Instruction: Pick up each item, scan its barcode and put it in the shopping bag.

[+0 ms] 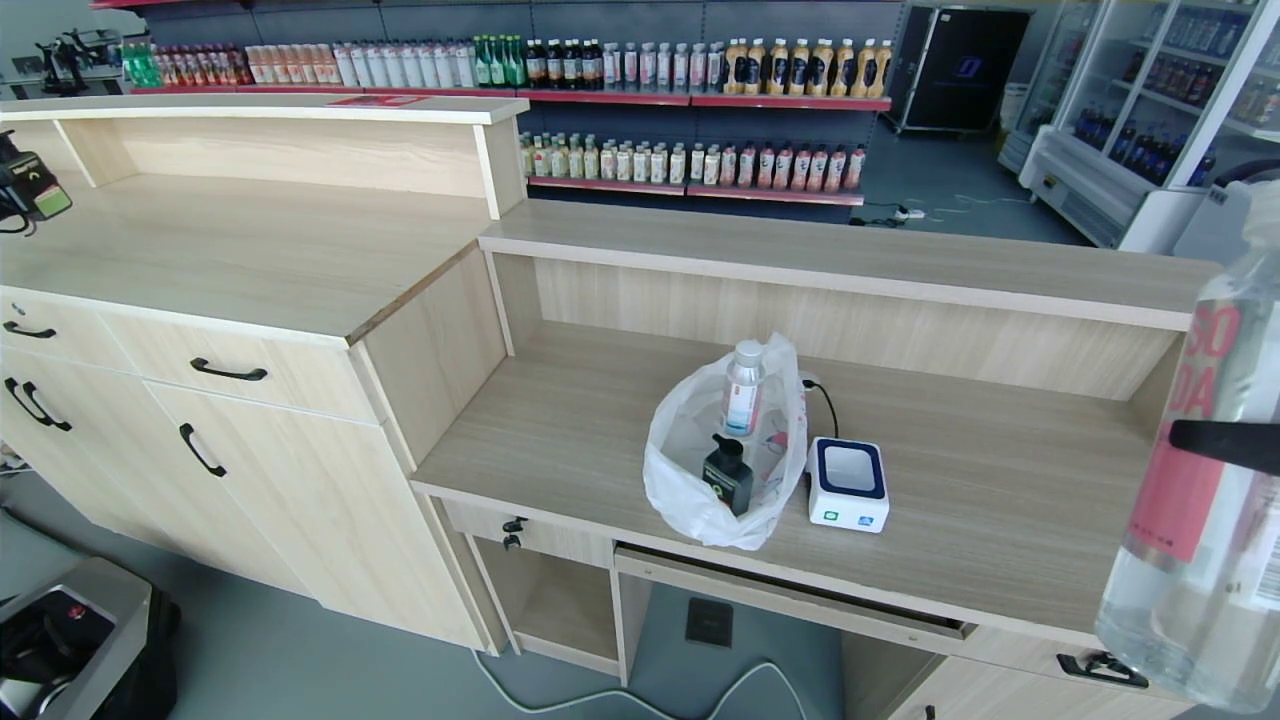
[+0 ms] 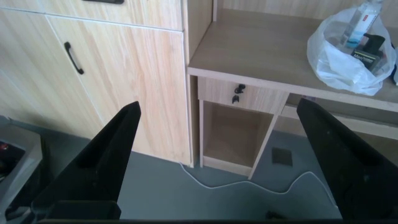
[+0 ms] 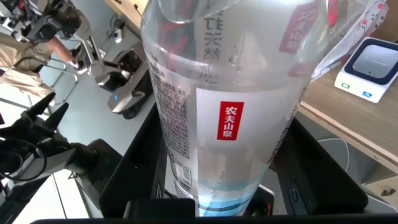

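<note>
Pinching the clear soda bottle (image 1: pixel 1200 480) in my right gripper (image 3: pixel 224 193), well right of the shopping bag (image 1: pixel 668 470); my left gripper (image 2: pixel 217 162) hangs spread, low and left of that bag.

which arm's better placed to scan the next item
Right: the right gripper holds the clear bottle, on the scanner's side of the shopping bag. The left gripper is open and empty, low by the cupboard doors.

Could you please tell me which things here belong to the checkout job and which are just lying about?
Job: held clear bottle, scanner, shopping bag, white-capped bottle and black bottle inside it.
Lying about: drink shelves, fridge, cabinet drawers.
</note>
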You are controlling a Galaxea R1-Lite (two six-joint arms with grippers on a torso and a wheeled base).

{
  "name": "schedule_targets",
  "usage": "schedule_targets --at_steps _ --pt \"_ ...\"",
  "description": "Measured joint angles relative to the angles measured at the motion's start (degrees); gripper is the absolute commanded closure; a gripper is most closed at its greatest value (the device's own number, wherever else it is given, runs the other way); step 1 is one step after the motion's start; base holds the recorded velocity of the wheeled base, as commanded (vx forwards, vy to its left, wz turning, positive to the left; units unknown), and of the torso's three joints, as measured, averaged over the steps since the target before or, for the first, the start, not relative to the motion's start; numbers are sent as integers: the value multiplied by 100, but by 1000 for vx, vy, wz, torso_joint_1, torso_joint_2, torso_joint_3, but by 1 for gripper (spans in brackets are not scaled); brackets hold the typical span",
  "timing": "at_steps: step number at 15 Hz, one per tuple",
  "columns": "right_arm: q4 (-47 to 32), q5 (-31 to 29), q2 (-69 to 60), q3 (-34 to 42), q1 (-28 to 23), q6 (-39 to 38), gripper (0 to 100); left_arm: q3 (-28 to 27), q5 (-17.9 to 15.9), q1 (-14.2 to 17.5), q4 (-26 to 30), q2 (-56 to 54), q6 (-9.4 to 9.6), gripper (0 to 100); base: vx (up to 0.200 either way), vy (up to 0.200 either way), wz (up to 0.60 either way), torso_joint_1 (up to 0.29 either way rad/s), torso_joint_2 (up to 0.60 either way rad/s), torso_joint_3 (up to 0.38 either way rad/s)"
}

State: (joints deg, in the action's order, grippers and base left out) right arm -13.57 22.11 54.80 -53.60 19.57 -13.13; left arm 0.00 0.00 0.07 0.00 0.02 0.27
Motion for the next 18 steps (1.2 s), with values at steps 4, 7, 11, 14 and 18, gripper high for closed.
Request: schedule_targets --at_steps 4,7,11,14,18 --pt "-6 -96 -83 52 121 -94 100 0 0 0 0 0 -2 0 0 0 0 0 0 0" --pt "-22 -116 -182 168 140 -110 100 0 0 2 0 0 0 0 0 0 0 0 0 0" --pt "-55 -123 -234 190 143 -107 100 0 0 -2 0 0 0 0 0 0 0 0 0 0" --pt "-52 -123 -245 193 143 -105 100 0 0 -2 0 0 -2 0 0 0 0 0 0 0" --pt "-39 -132 -234 210 135 -99 100 0 0 0 0 0 0 0 0 0 0 0 0 0"
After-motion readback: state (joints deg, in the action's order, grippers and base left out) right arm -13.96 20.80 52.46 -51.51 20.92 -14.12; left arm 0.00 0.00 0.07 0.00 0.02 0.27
